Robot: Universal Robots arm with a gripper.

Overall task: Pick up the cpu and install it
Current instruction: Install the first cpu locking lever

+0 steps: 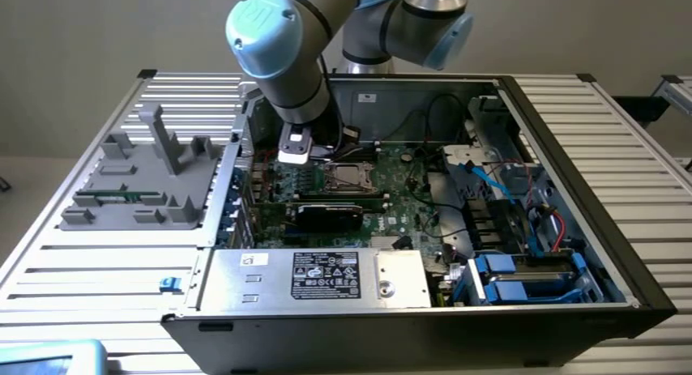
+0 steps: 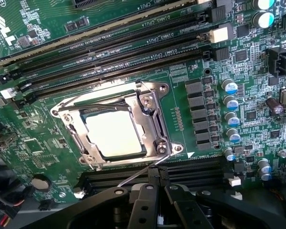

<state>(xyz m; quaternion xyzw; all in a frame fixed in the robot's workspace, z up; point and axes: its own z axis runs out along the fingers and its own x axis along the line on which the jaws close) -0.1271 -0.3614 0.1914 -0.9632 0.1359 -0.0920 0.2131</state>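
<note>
A slatted metal tabletop (image 1: 97, 262) carried the open computer case (image 1: 433, 338). My tool (image 2: 156, 175), clenched and empty, hung just beside the socket frame (image 2: 152, 112), where the cpu (image 2: 115, 133) lay seated. I judged slow, level moves safest, clear of the thin lever (image 2: 143, 171). The wrist view gave me this seating, while the exterior view gave the arm (image 1: 292, 83), at ten o'clock of the socket.

Room straight above the cpu (image 2: 115, 133) is left open, tbh. It's hemmed in by memory slots (image 2: 133, 39) on two sides and capacitors (image 2: 230, 87); access is narrowed by the black card (image 1: 330, 213) and case walls (image 1: 433, 90).
</note>
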